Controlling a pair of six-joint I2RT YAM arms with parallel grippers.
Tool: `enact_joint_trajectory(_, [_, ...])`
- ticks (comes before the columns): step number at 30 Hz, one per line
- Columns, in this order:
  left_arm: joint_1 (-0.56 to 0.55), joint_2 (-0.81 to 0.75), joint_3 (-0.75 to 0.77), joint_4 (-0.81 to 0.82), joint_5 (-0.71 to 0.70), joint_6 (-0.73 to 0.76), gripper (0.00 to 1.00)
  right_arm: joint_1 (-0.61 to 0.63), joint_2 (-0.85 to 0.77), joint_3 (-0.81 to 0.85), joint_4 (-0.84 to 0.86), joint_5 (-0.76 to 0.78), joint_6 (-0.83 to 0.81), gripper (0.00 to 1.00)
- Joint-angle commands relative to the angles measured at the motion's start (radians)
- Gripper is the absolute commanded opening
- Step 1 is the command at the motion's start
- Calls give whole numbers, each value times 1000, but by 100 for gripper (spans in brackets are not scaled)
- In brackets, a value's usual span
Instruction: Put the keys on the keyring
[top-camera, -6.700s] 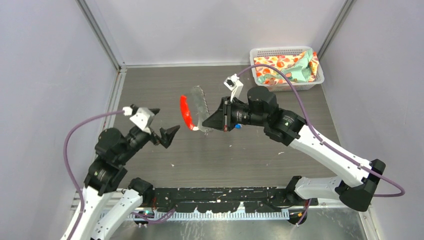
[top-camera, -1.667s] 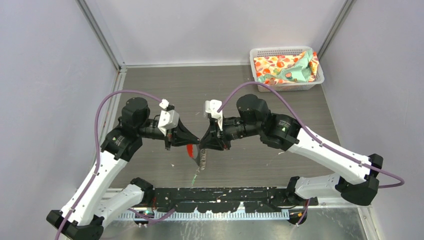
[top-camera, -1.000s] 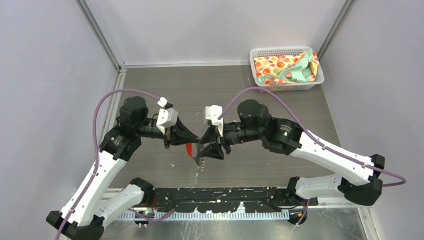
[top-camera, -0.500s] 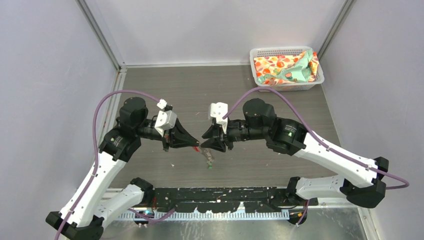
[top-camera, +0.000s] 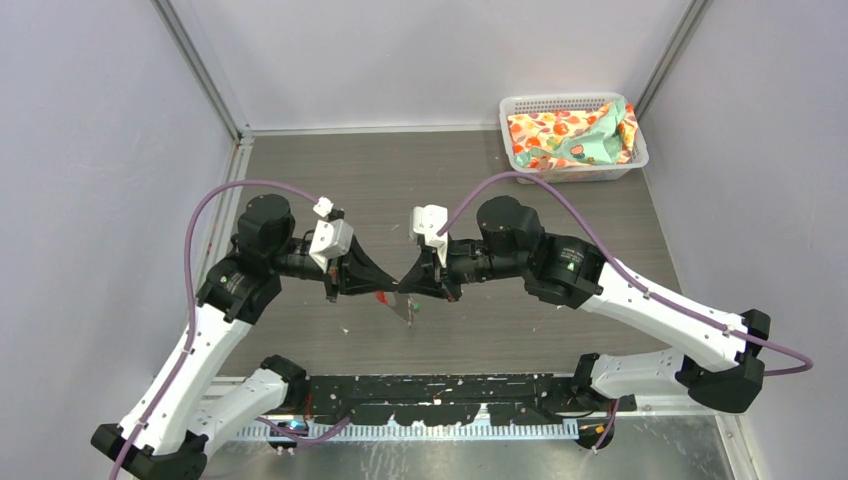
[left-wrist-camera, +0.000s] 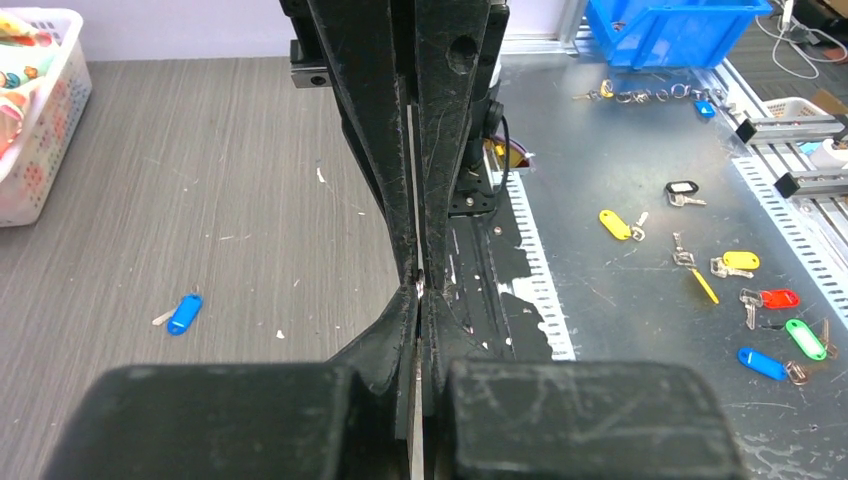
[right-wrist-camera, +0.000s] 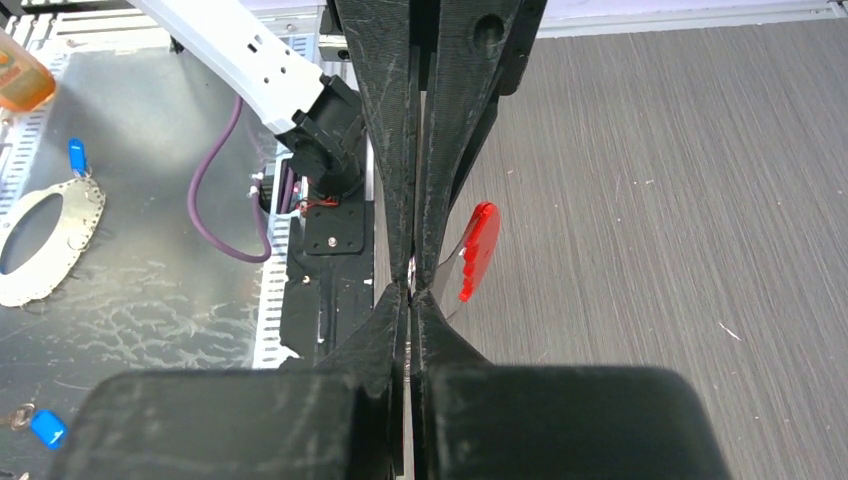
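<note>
My two grippers meet tip to tip above the middle of the table. The left gripper (top-camera: 388, 290) (left-wrist-camera: 418, 287) is shut, and a thin silvery edge of the keyring (top-camera: 404, 309) shows between its jaws. The right gripper (top-camera: 408, 290) (right-wrist-camera: 410, 288) is shut on the same ring from the other side. The ring's red tag (right-wrist-camera: 478, 250) (top-camera: 383, 297) sticks out beside the fingers. A green speck, the green key (top-camera: 415, 309), sits beside the ring's right edge. The blue key (left-wrist-camera: 183, 313) lies flat on the table, apart from both grippers and hidden under the right arm in the top view.
A white basket (top-camera: 573, 135) (left-wrist-camera: 30, 100) holding patterned cloth stands at the back right corner. Beyond the table's near edge a metal bench carries several loose tagged keys (left-wrist-camera: 760, 300), a blue bin (left-wrist-camera: 680, 25) and a flat metal ring (right-wrist-camera: 40, 240).
The right gripper was open beside the ring and has shut on it. The ring, which stuck out beside the right fingers, now hangs down below the two tips. The left arm moved in to meet the right gripper.
</note>
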Motion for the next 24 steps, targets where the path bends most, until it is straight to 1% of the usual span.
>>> enact_joint_trajectory(1, [-5,-22,24,28,-14,-15,0,-2,-14,-11,128,57,22,1])
enact_joint_trajectory(6, [-6,-47,6,48,-52,-30,3,-1,-64,-94,233,109,57,1])
enact_joint_trajectory(7, [-5,-51,4,56,-61,-39,8,-1,-71,-106,250,120,65,1])
enact_joint_trajectory(8, [-5,-54,2,58,-76,-50,22,0,-77,-117,270,137,74,1])
enact_joint_trajectory(9, [-4,-58,2,60,-89,-59,32,1,-83,-124,276,144,76,1])
enact_joint_trajectory(11, [-5,-65,4,56,-105,-70,39,2,-91,-138,290,148,80,1])
enact_joint_trajectory(12, [-4,-70,8,39,-113,-71,44,2,-94,-141,290,149,80,1])
enact_joint_trajectory(13, [-4,-74,12,20,-120,-64,47,2,-96,-144,288,149,80,1])
enact_joint_trajectory(16, [-4,-85,17,-49,-137,-30,48,4,-106,-151,291,143,84,1])
enact_joint_trajectory(19, [-4,-86,11,-102,-187,-8,47,4,-117,-150,287,129,84,1])
enact_joint_trajectory(24, [-4,-86,-16,-81,-272,-27,42,4,-118,-141,268,88,79,1])
